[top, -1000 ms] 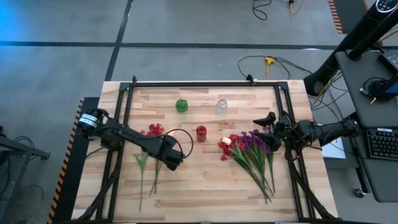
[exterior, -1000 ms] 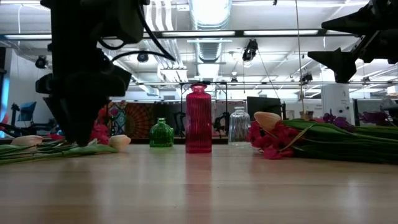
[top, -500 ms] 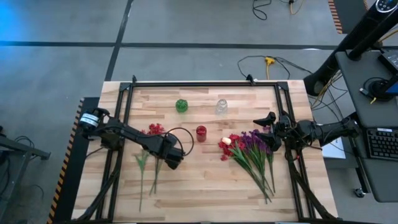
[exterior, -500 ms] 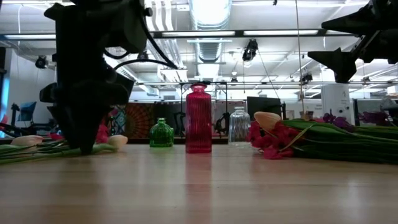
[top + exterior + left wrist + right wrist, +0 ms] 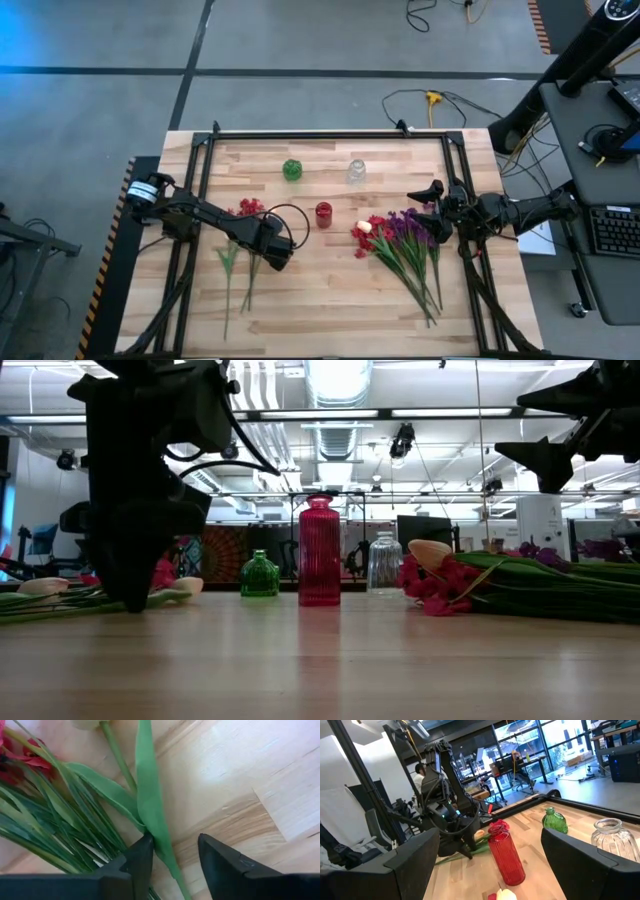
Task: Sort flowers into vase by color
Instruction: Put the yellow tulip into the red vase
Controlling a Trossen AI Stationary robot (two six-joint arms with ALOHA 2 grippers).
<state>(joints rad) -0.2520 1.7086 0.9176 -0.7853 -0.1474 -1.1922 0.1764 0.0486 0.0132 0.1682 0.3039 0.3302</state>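
Note:
Two flowers piles lie flat on the wooden table. The left pile (image 5: 238,262) has red blossoms (image 5: 246,208) and a cream bud (image 5: 90,724). The right pile (image 5: 402,245) has red, purple and cream blossoms. A red vase (image 5: 323,214), a green vase (image 5: 291,169) and a clear vase (image 5: 356,171) stand upright between them. My left gripper (image 5: 172,855) points down over the left pile, open, its fingers either side of the cream flower's green stem and leaf (image 5: 150,805). My right gripper (image 5: 432,195) waits open at the table's right edge, above the right pile. My left gripper comes from above, pointing down, with its fingers across the stem. One fingertip (image 5: 145,845) meets the edge of the long leaf (image 5: 159,842); the other finger (image 5: 215,857) stands apart from it. The stem and leaf lie flat on the table.
A black frame (image 5: 330,133) runs around the table's edges. The red vase stands just right of my left gripper. Bare wood lies along the near edge (image 5: 330,320) between the two piles. In the right wrist view, a person (image 5: 420,772) sits in the room beyond the table.

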